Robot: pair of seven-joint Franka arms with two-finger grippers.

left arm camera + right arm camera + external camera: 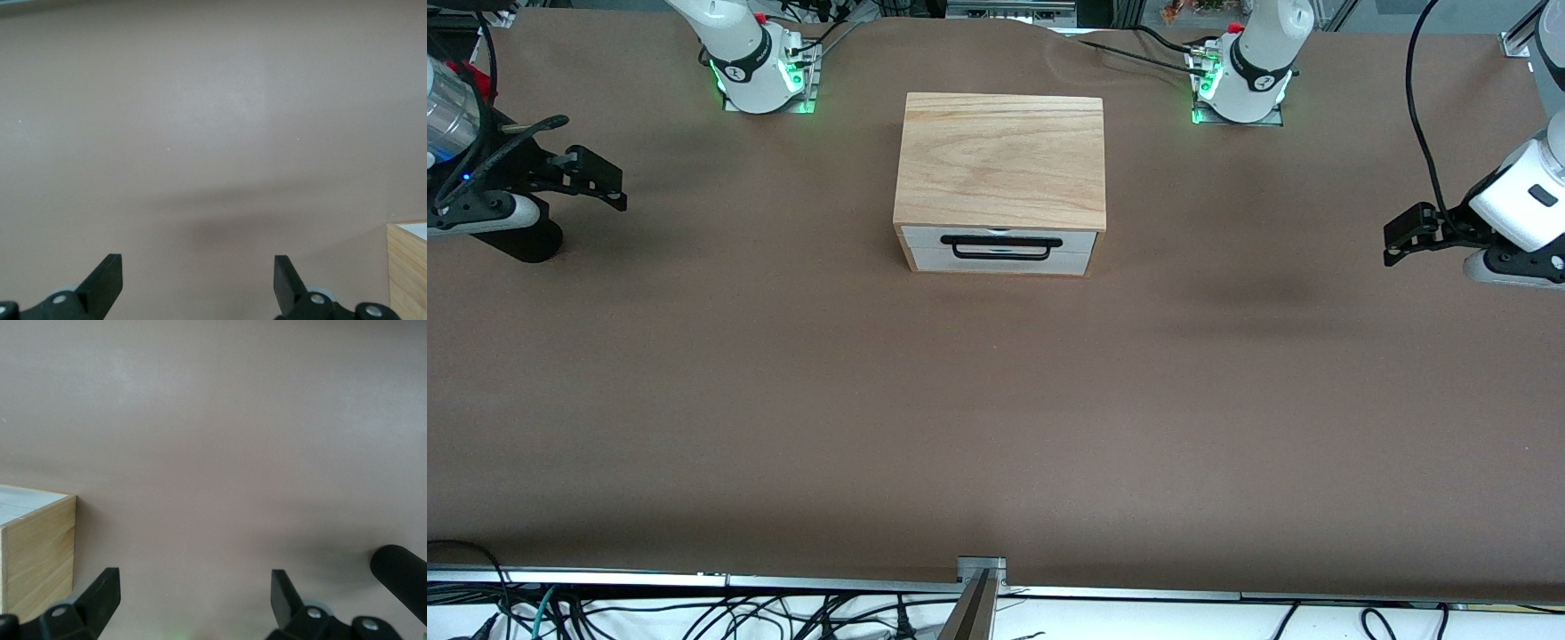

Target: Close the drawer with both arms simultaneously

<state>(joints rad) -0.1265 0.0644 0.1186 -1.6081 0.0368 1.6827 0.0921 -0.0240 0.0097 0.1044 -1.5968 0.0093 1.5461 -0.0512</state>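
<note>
Both grippers, left gripper [1392,242] and right gripper [615,188], are held apart-fingered, well away from the drawer [999,250], apparently shut.

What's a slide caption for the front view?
Drawer shut in oak box; left gripper and right gripper hang open at the table's ends.

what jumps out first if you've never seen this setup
The light oak box stands alone mid-table between the two bases, its white drawer with a black bar handle facing the front camera and looking shut. The left gripper and right gripper hover open over bare table at either end.
</note>
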